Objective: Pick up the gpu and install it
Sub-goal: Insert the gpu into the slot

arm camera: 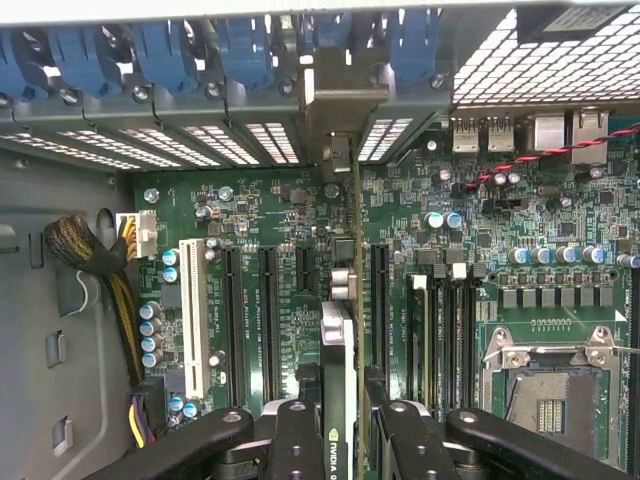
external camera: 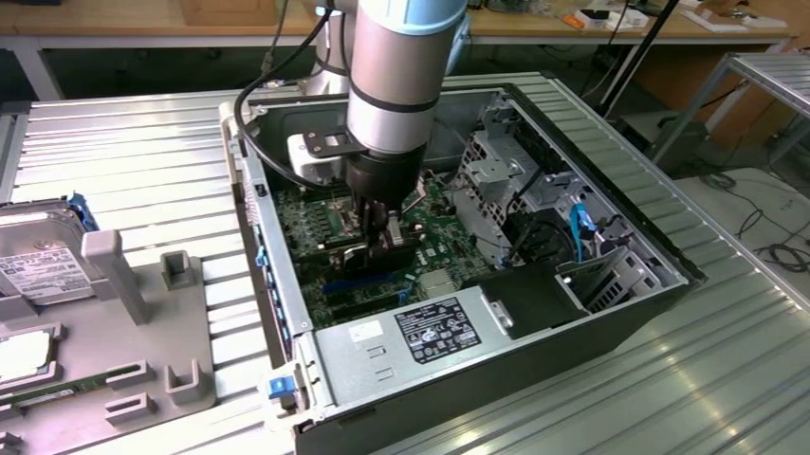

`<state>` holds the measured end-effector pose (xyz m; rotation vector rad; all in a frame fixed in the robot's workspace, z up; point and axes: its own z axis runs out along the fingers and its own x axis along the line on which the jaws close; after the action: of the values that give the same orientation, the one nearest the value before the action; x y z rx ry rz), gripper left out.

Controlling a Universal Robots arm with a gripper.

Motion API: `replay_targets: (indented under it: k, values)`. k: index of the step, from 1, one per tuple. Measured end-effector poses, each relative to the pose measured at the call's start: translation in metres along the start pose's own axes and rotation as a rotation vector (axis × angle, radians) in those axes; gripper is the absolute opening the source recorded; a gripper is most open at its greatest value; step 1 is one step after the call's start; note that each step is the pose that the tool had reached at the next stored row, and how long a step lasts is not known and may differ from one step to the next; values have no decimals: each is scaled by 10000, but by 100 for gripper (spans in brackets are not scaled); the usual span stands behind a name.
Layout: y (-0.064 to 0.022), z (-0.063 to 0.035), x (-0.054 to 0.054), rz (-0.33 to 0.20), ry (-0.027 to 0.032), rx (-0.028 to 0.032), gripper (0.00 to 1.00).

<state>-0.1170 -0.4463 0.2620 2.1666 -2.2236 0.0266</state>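
While pincer (arm camera: pixel 340 425) grips gpu (arm camera: pixel 338 340), motherboard (arm camera: pixel 250 215) below

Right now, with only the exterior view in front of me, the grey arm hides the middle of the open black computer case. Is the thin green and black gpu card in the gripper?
Observer: Yes. In the wrist view the gripper has its black fingers on either side of the gpu, which stands edge-on over the green motherboard.
Reviewer: Where is its silver metal bracket?
Observer: The bracket is up against the case's rear slot openings, below the row of blue plastic clips. Whether the card's edge sits in a slot I cannot tell.
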Motion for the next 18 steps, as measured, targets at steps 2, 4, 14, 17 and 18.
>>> replay_targets:
  k: [2,4,14,17,18]
  values:
    - [2,5,1,0,2,1,27]
    - [2,14,0,-6,0,3,27]
    - [2,26,-1,-12,0,8,27]
    - [2,26,-1,-12,1,8,27]
    - [2,26,-1,-12,0,9,27]
